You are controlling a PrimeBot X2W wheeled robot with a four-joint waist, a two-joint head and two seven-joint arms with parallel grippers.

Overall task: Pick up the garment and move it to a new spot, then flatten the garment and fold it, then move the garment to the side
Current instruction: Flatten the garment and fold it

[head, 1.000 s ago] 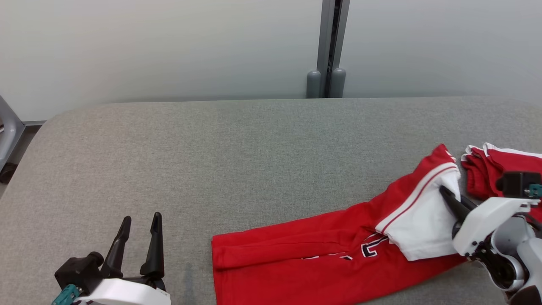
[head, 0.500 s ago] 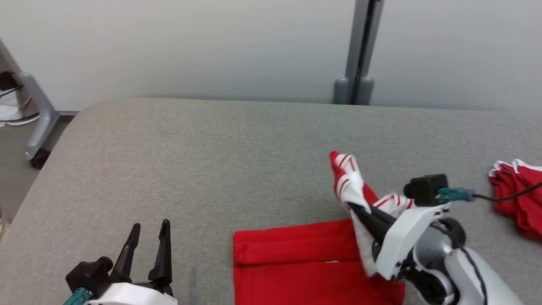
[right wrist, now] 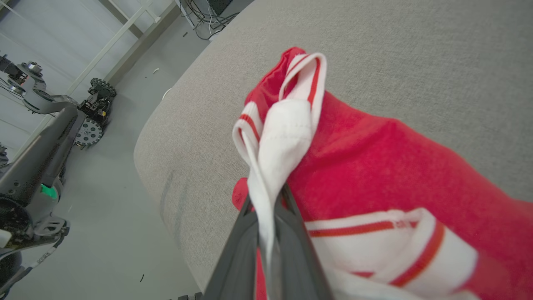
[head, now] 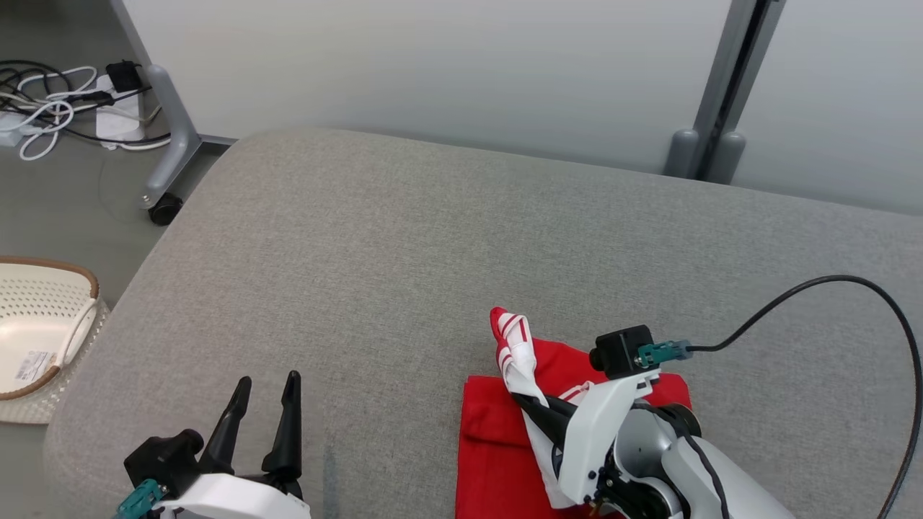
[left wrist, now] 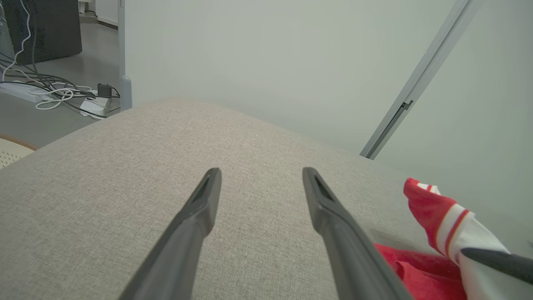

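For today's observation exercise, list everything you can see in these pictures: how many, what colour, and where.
garment: one, red and white, near table edge, partly lifted
table: one, grey, centre
basket: one, cream, floor at left
cables: several, white and black, floor far left
post: one, grey, by the wall
left gripper: one, dark, open above the table
right gripper: one, dark, shut on the garment's white part

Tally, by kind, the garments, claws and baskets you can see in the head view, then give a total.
Garment: 1
Claws: 2, left claw open, right claw shut on garment
Basket: 1
Total: 4
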